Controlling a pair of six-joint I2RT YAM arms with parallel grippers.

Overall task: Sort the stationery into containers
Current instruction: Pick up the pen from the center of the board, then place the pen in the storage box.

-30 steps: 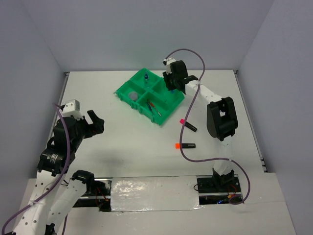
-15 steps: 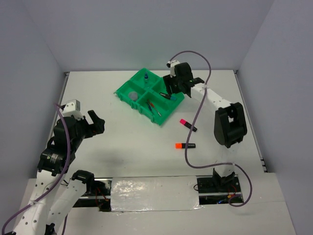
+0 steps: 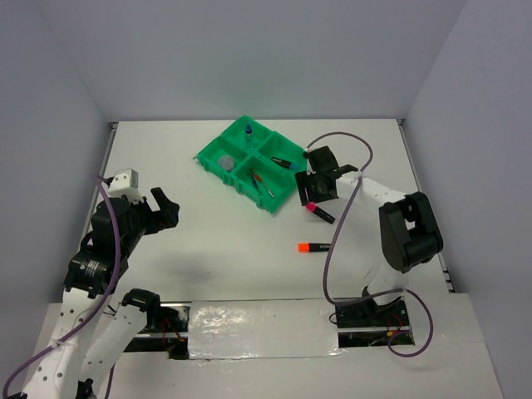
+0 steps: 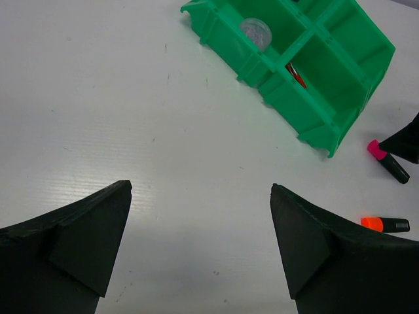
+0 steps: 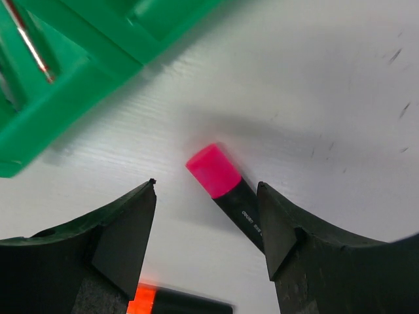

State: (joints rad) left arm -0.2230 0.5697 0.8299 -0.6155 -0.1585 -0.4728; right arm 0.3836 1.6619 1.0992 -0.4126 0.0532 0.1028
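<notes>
Nearest, at 9 o'clock on the desk (image 3: 216, 241): left fingers (image 4: 72, 235), spread wide, empty, idle. Next, toward 4 o'clock: orange-capped highlighter (image 3: 314, 247), lying loose. Just beyond, at 3 o'clock: right fingers (image 5: 124, 229), moved off the green tray (image 4: 288, 104) within the last second and widened, now spread either side of the pink-capped highlighter (image 5: 222, 180), not yet pinching. Likely meaning: one drop-off done, next pick-up starting. Farthest, at 12 o'clock, tray contents: one dark highlighter (image 3: 285, 162) in the 3 o'clock compartment, two pens (image 3: 264, 184) at 6, one grey tin (image 3: 226, 163) at 9, one small bottle (image 3: 248, 130) at 12. Counted: three highlighters, two left on the desk.
</notes>
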